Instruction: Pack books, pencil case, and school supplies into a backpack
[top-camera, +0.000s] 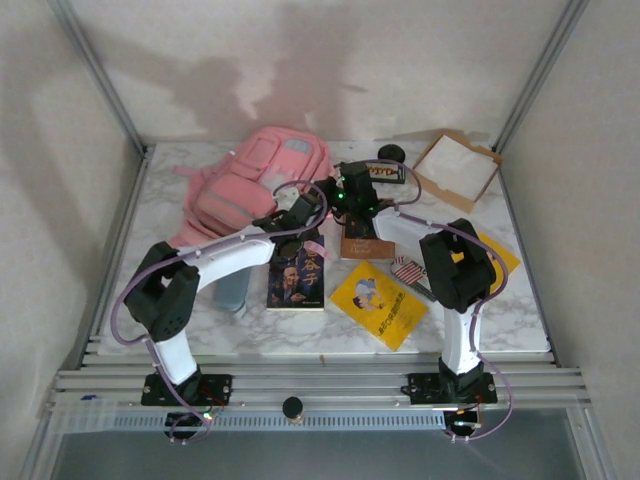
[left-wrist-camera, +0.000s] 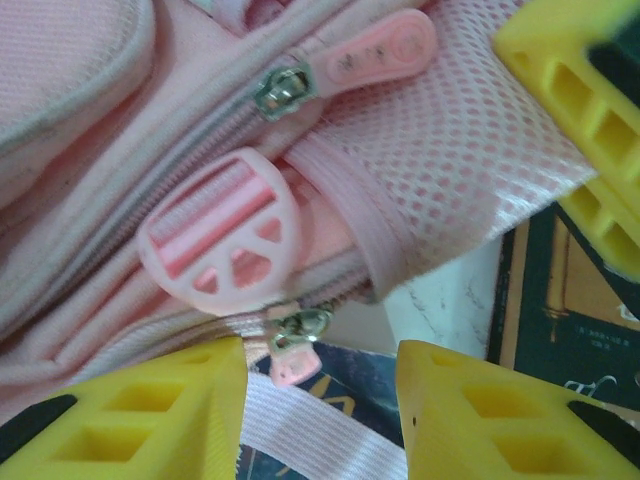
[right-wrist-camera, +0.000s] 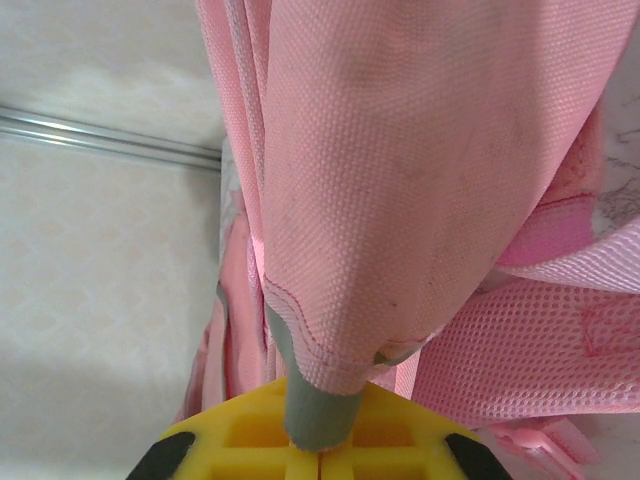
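The pink backpack (top-camera: 262, 178) lies at the back left of the table. My right gripper (top-camera: 347, 196) (right-wrist-camera: 322, 455) is shut on a grey-trimmed edge of the backpack (right-wrist-camera: 400, 200) and holds the fabric up. Over the bag's lower right corner my left gripper (top-camera: 303, 215) (left-wrist-camera: 320, 400) stands open, a small zipper pull (left-wrist-camera: 292, 350) and a pink strap between its fingers. The dark blue book (top-camera: 297, 280) and the brown book (top-camera: 360, 246) lie in front of the bag, a yellow book (top-camera: 385, 303) further right. The pencil case (top-camera: 232, 292) lies by my left arm, the flag-striped school supplies (top-camera: 407, 272) by my right.
A second yellow book (top-camera: 505, 255) lies partly under my right arm. A cardboard tray (top-camera: 455, 168) sits at the back right, with a black round object (top-camera: 391, 153) and a black item with orange marks (top-camera: 386, 172) beside it. Walls close in the back and both sides.
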